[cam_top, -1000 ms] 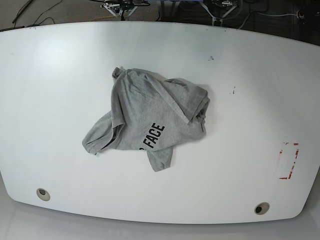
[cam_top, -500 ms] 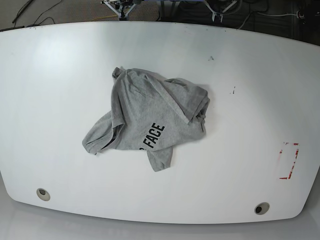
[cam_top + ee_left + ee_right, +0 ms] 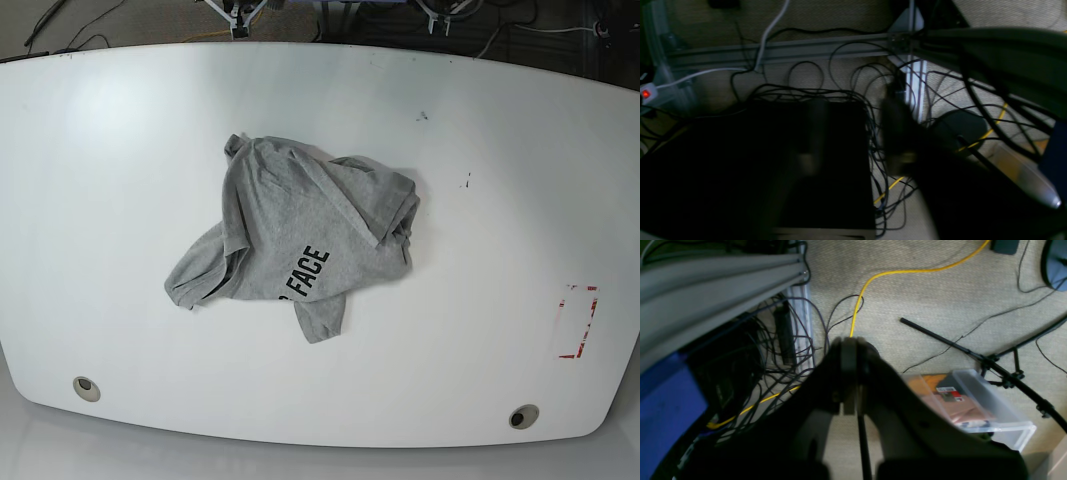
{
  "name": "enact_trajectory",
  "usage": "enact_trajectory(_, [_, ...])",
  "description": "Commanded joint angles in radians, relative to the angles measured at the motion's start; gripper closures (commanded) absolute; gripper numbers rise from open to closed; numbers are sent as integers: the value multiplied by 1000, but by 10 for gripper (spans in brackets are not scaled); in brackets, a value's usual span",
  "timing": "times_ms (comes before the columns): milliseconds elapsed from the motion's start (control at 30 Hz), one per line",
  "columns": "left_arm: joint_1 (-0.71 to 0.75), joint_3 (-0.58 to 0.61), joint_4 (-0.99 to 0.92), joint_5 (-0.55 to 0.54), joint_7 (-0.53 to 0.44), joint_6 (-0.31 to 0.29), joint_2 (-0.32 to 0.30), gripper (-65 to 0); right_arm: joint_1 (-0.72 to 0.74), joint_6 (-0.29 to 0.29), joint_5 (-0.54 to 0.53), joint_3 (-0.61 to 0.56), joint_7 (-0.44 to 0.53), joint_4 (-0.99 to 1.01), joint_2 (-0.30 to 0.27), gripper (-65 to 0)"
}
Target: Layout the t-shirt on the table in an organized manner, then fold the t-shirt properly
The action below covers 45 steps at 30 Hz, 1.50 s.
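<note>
White glossy table (image 3: 120,200), curved near edge, bearing two small round holes: one near-left (image 3: 86,388), one near-right (image 3: 522,417). Red rectangular outline mark (image 3: 578,321) at the right side, beside the edge. One heather-grey t-shirt (image 3: 300,230), crumpled in a heap about the table's middle, a sleeve trailing toward the near-left, black lettering "FACE" facing up on the near part. Small dark specks (image 3: 466,182) on the surface right of the garment, another (image 3: 422,116) farther back. Beyond the far edge: dark floor, cables and parts of the arm mounts at the frame's top. Right gripper (image 3: 849,373), seen in its wrist view: jaws together, holding nothing, poised over beige carpet with a yellow cable (image 3: 870,280), a black stand (image 3: 973,356) and a clear plastic bin (image 3: 977,406). Left gripper (image 3: 853,133), seen in its wrist view, dark and blurred: two fingers stand apart with nothing between them, over a black box (image 3: 750,166), tangled black cables (image 3: 880,110) and an aluminium rail (image 3: 783,53).
</note>
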<state>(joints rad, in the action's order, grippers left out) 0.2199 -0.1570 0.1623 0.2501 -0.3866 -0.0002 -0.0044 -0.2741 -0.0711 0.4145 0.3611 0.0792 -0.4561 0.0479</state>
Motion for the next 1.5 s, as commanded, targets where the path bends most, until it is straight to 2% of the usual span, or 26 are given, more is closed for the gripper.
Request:
enact_trajectory(0, [31, 1, 39, -1, -7, -1, 1, -405, -30, -2, -4, 2, 8, -37, 2, -13])
enact_trajectory(133, [69, 1, 78, -2, -7, -1, 2, -427, -60, -2, -4, 2, 6, -71, 8, -101])
enact_trajectory(267, [106, 1, 132, -2, -7, -1, 2, -428, -107, -2, -4, 2, 6, -139, 22, -232])
enact_trajectory(367, [137, 1, 178, -2, -7, -1, 4, -429, -141, -2, -4, 2, 6, -192, 23, -273])
enact_trajectory(533, [181, 1, 250, -4, -7, -7, 8, -428, -196, -2, -4, 2, 6, -274, 37, -273])
enact_trajectory(800, [293, -5, 422, -5, -7, -74, 19, -427, -291, -6, -4, 0, 6, -422, 43, -276])
enact_trajectory(1100, [399, -5, 593, -8, -7, -73, 20, -427, -391, -8, -6, -66, 8, -568, 45, -277])
enact_trajectory(1267, [465, -5, 693, -74, -7, -76, 20, -427, -459, -2, -10, -109, 8, -653, 46, -277])
enact_trajectory(1467, [540, 0, 796, -108, -2, -77, 13, -427, -541, 0, -75, -124, 6, -763, 68, -276])
